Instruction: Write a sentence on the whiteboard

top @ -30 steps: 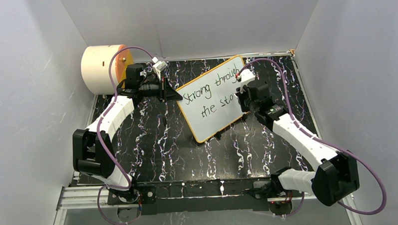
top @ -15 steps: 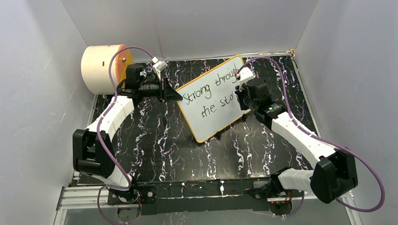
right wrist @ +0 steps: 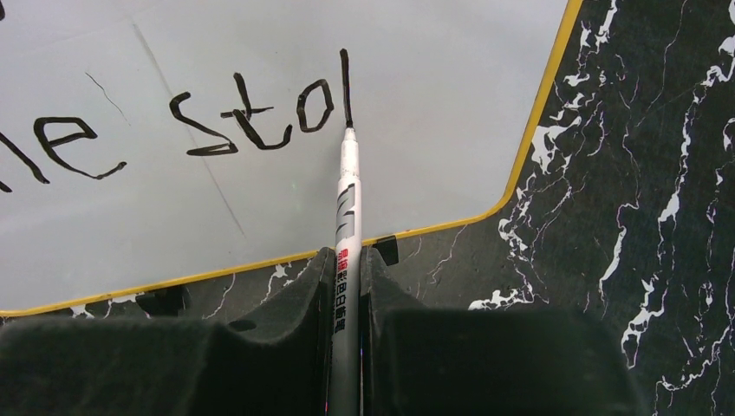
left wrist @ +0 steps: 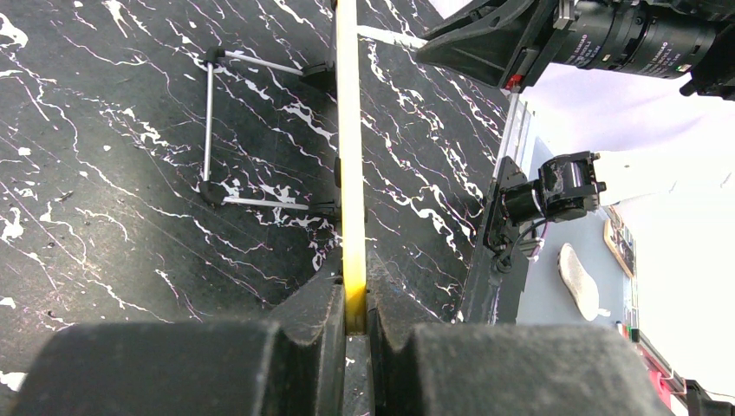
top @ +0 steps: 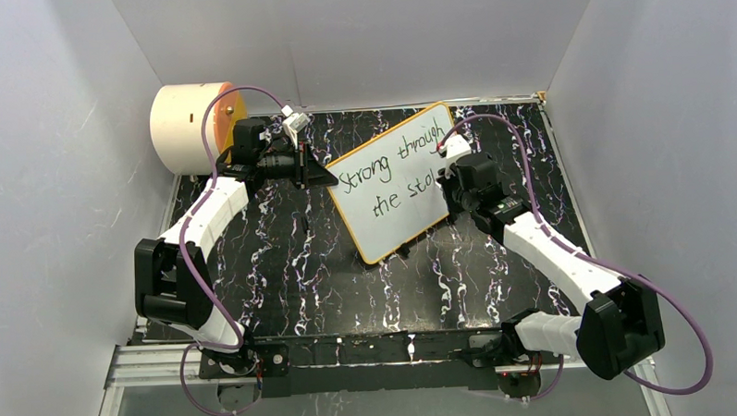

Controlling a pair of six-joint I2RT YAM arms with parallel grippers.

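The whiteboard [top: 392, 190] with its orange-yellow frame lies tilted on the black marbled table and reads "Strong through" over "the sto" plus a fresh vertical stroke. My left gripper [top: 329, 178] is shut on the board's left edge; in the left wrist view the yellow frame [left wrist: 350, 147] runs edge-on between the closed jaws [left wrist: 354, 314]. My right gripper [top: 445, 185] is shut on a white marker [right wrist: 347, 225], whose tip touches the board [right wrist: 416, 78] at the bottom of the stroke after "sto".
A cream cylinder with an orange face [top: 194, 126] stands at the back left against the wall. Grey walls close in three sides. The board's wire feet [left wrist: 211, 130] show in the left wrist view. The arm bases sit on the front rail [top: 370, 349].
The right gripper has moved slightly down the board with the marker, drawing a vertical stroke after "sto". The left arm and the board have not moved.
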